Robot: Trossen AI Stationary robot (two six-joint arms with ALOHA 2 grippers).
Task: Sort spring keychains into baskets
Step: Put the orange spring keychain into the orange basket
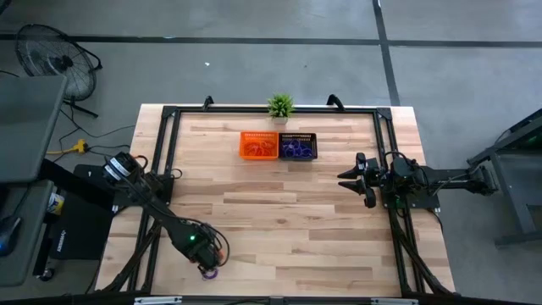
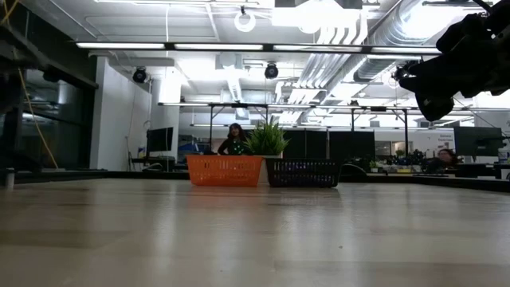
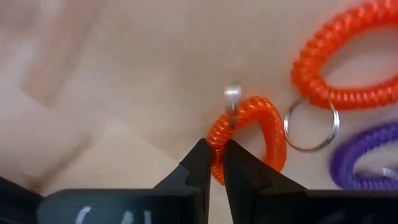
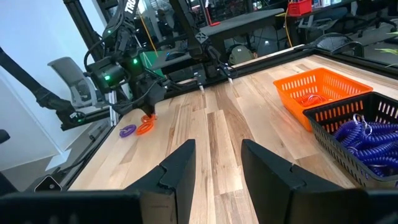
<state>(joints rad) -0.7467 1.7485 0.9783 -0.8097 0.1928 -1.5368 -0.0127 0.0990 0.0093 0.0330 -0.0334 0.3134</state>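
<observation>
My left gripper (image 1: 209, 257) is at the table's near left, shut on an orange-red spring keychain (image 3: 261, 127). Beside it on the wood lie a second orange-red keychain (image 3: 348, 62) with a metal ring and a purple keychain (image 3: 367, 162), the purple one also showing from above (image 1: 208, 272). The orange basket (image 1: 258, 145) and the black basket (image 1: 298, 146) stand side by side near the far edge. The black basket (image 4: 367, 140) holds purple keychains, and the orange basket (image 4: 317, 90) holds orange ones. My right gripper (image 4: 217, 149) waits open above the table's right side. My left gripper (image 3: 216, 155) pinches the orange-red keychain's coil wall (image 3: 216, 134) between its two fingertips, coming from above and pointing down. The fingers lie across the coil. The rest of the loop curves away beyond the fingertips; whether it is clear of the table I cannot tell.
A small green potted plant (image 1: 280, 107) stands at the far edge just behind the two baskets. A black frame (image 1: 165, 144) runs along the table's left, far and right sides. Bare wood (image 1: 279, 220) lies between the baskets and my left gripper. A person (image 2: 234, 140) is in the room beyond.
</observation>
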